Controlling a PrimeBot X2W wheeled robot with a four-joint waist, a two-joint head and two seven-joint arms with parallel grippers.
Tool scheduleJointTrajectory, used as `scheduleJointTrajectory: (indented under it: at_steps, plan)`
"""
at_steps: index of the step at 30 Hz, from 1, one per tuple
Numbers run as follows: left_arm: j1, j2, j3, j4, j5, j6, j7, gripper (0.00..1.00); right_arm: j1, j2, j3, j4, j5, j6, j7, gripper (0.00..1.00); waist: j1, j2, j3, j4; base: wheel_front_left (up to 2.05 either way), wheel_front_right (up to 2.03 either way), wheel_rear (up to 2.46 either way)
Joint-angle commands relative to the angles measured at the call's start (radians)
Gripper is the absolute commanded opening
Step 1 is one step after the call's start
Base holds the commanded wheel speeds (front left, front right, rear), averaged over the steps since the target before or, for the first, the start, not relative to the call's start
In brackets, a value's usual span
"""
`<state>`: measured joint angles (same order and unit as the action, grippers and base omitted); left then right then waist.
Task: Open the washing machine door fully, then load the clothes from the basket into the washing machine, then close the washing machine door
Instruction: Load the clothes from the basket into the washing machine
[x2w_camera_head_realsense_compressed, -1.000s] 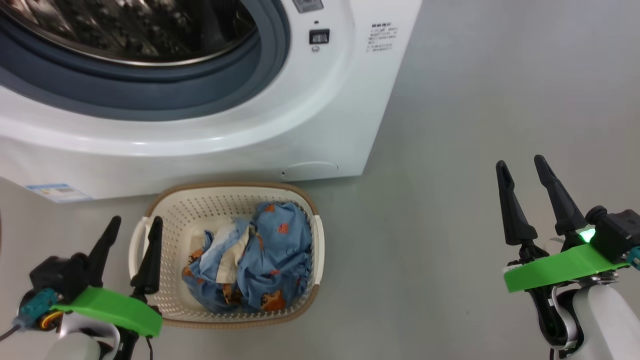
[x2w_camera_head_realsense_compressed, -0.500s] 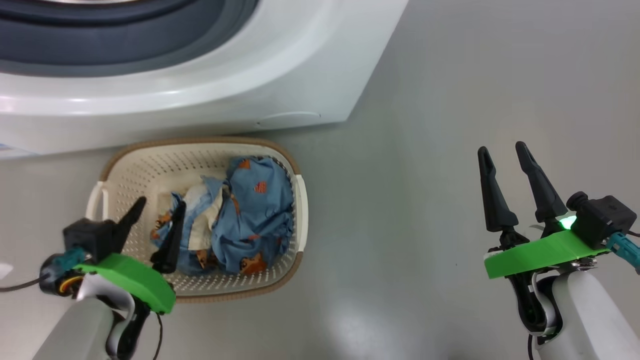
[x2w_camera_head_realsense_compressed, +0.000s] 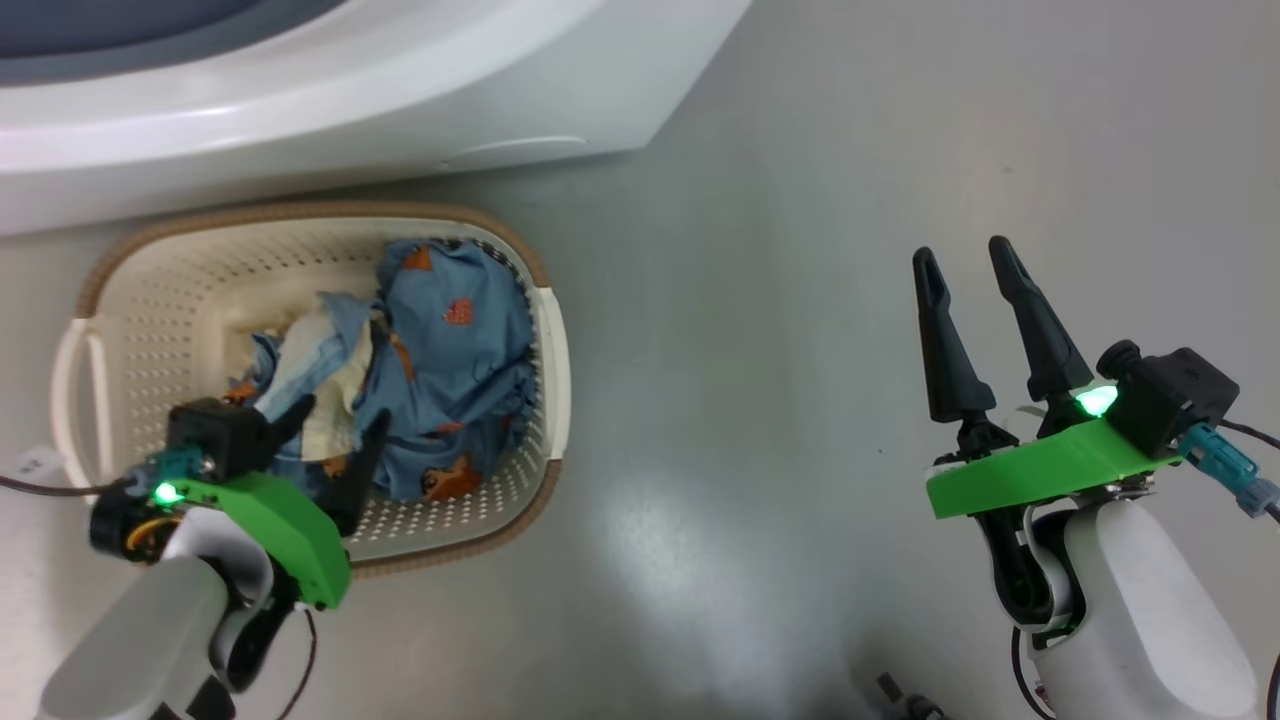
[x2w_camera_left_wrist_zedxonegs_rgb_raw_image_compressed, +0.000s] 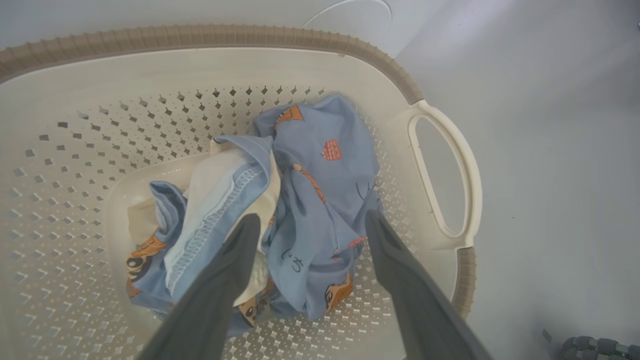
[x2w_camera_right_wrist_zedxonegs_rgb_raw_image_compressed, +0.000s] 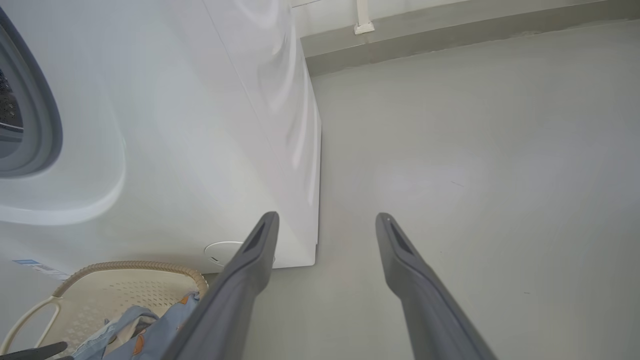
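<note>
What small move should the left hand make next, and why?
Probably lower the left hand a little and shut it on the clothes: it is open right over them in the basket, holding nothing yet.

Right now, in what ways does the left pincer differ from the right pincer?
The left pincer reaches into the basket, poised over the clothes; the right pincer hangs over bare floor, apart from the basket. The left pincer faces the clothes; the right pincer faces the washing machine corner. Both are open and hold nothing.
</note>
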<state>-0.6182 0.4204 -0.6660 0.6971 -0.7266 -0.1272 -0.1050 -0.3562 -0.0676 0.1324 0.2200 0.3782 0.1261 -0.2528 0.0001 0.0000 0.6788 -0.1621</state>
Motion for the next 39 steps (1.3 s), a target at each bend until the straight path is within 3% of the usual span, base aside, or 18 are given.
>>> scheduleJointTrajectory:
  at_steps: [1, 15, 34, 35, 36, 37, 39]
  plan:
    - [-0.020, 0.046, 0.009, 0.011, -0.026, -0.003, 0.002, 1.00, 0.001, 0.003, 0.027, -0.024, -0.001, 0.005, -0.009, 1.00, -0.0001, 0.0000, 0.049, -0.039, 0.00, 0.00, 0.00]
    - [-0.144, 0.115, -0.135, 0.144, -0.170, -0.003, 0.040, 1.00, -0.034, 0.017, 0.066, -0.050, 0.029, 0.005, -0.009, 1.00, -0.0001, 0.0000, 0.153, -0.126, 0.00, 0.00, 0.00]
    - [-0.283, 0.128, -0.206, 0.321, -0.271, -0.003, 0.107, 1.00, -0.036, 0.017, 0.106, -0.094, 0.071, 0.005, -0.009, 1.00, -0.0001, 0.0000, 0.212, -0.213, 0.00, 0.00, 0.00]
    - [-0.288, 0.126, -0.211, 0.329, -0.273, -0.003, 0.108, 0.72, -0.035, 0.017, 0.106, -0.094, 0.070, 0.005, -0.009, 1.00, -0.0001, 0.0000, 0.211, -0.214, 0.00, 0.00, 0.00]
    - [-0.292, 0.124, -0.217, 0.337, -0.274, -0.003, 0.108, 0.14, -0.034, 0.017, 0.105, -0.095, 0.070, 0.005, -0.009, 1.00, -0.0001, 0.0000, 0.210, -0.215, 0.00, 0.00, 0.00]
    - [-0.295, 0.121, -0.222, 0.344, -0.275, -0.003, 0.106, 0.00, -0.034, 0.017, 0.105, -0.094, 0.069, 0.005, -0.009, 1.00, -0.0001, 0.0000, 0.208, -0.215, 0.00, 0.00, 0.00]
    - [-0.297, 0.112, -0.232, 0.353, -0.280, -0.003, 0.103, 0.00, -0.034, 0.017, 0.102, -0.094, 0.067, 0.005, -0.009, 1.00, -0.0001, 0.0000, 0.200, -0.213, 0.00, 0.00, 0.00]
